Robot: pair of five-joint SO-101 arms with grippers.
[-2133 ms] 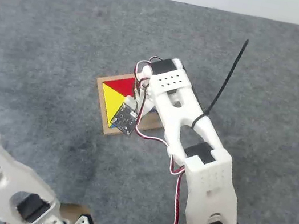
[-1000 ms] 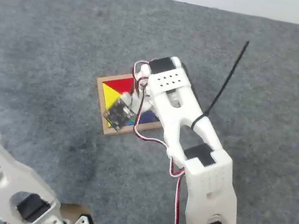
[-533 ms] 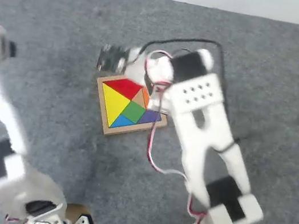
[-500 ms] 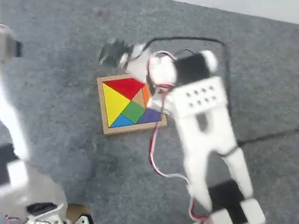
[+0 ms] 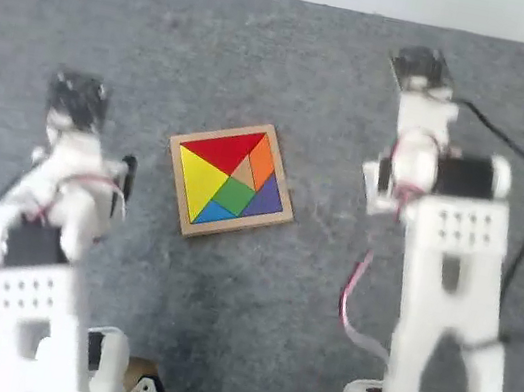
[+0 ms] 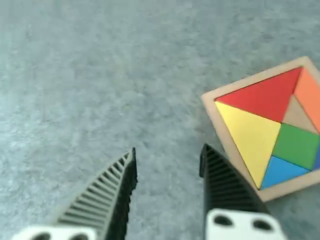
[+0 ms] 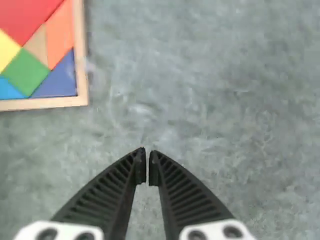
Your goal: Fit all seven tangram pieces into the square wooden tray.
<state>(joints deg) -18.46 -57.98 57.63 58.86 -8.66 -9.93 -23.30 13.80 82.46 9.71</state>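
The square wooden tray (image 5: 178, 188) sits turned at an angle in the middle of the high view, on the grey carpet (image 5: 267, 55). It looks full to me. I count the red triangle (image 5: 221, 151), yellow triangle (image 5: 198, 183), green square (image 5: 234, 196), orange piece (image 5: 262, 163), a small tan piece (image 5: 243, 171), blue (image 5: 210, 212) and purple (image 5: 266, 204). With nothing loose on the carpet, I'd judge that is why both arms stand well apart from it, one on the left of the frame and one on the right.

The left gripper (image 6: 169, 150) has its jaws partly open with nothing between them, just bare carpet, and the tray is off at the right edge of its view. The right gripper (image 7: 143, 150) has its jaws closed almost tip to tip and holds nothing, with the tray at the upper left of its view.

Each wrist camera cuts off part of the tray. From above, both claws are too smeared to read. I cannot tell whether every piece lies flush.
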